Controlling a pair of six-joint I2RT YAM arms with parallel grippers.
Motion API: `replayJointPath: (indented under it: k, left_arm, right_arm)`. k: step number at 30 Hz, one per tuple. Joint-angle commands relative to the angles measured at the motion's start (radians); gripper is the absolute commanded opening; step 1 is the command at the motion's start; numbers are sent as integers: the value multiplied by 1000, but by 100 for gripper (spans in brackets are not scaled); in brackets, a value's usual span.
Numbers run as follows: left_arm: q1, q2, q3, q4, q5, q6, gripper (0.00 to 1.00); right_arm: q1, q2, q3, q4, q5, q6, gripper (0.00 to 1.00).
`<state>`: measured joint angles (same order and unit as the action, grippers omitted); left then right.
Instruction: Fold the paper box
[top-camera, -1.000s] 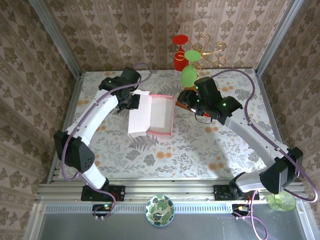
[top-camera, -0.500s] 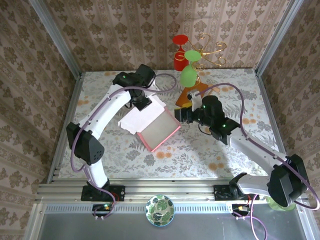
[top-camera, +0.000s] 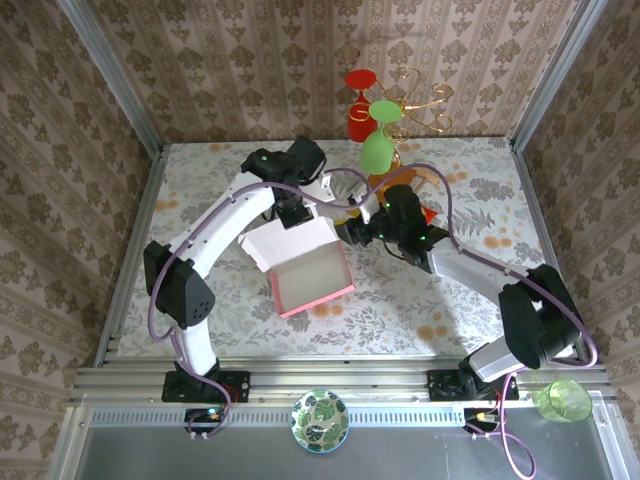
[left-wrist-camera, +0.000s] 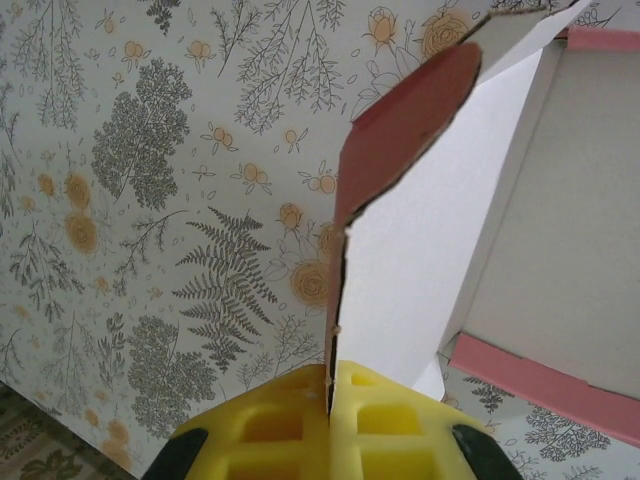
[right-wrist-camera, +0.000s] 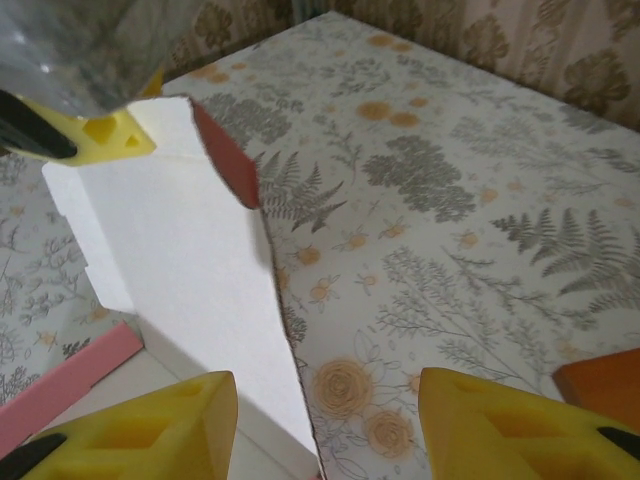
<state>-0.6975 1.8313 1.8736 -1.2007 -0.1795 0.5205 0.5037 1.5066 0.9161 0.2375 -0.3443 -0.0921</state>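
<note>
The left gripper (left-wrist-camera: 330, 405) has its yellow fingers (left-wrist-camera: 390, 425) pressed together on the thin edge of a raised flap (left-wrist-camera: 405, 130) of the paper box (top-camera: 312, 280), so the flap stands up on edge with its pink face to one side and its white face to the other. The right gripper (right-wrist-camera: 328, 392) has its jaws apart, one yellow pad on each side of the free edge of the box's white lid panel (right-wrist-camera: 190, 260). I cannot tell whether either pad touches the panel. From above, the box lies near the middle of the table (top-camera: 200, 180), its shallow pink-walled tray open toward the camera and the white lid lifted on the far side, where both grippers meet it. The left arm arches over the lid's far-left corner and the right arm reaches in from the right. Just behind the right gripper lies an orange-brown board (right-wrist-camera: 600, 385), flat on the floral cloth and apart from the box. At the far edge of the table stand a red goblet (top-camera: 360, 100), a green goblet (top-camera: 378, 150) and a gold wire stand (top-camera: 425, 95), well apart from the box. On the near ledge by the arm bases sit a leaf-patterned bowl (top-camera: 320, 420) and a green cup (top-camera: 560, 400). Patterned wallpaper encloses the table on three sides.
</note>
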Motion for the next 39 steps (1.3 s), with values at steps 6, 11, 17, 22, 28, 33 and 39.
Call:
replayJointPath:
  k: [6, 11, 17, 22, 28, 33, 39]
  left_arm:
    - [-21, 15, -2, -27, 39, 13, 0]
    - [-29, 19, -2, -26, 36, 11, 0]
    - [-34, 23, 2, -18, 41, 0, 0]
    - [-34, 26, 0, -12, 34, -2, 0]
    - [-33, 29, 4, -2, 32, -5, 0]
    - [-30, 33, 15, 3, 37, -11, 0]
    - [-9, 24, 25, 24, 51, -69, 0]
  right_arm:
    - [35, 64, 71, 44, 6, -36, 43]
    - [41, 92, 84, 36, 37, -44, 30]
    - [48, 107, 96, 26, 38, -38, 24]
    - [51, 106, 93, 41, 25, -20, 27]
    - [52, 104, 92, 39, -8, -12, 29]
    - [53, 121, 102, 29, -34, -3, 22]
    - [55, 126, 101, 37, -22, 2, 0]
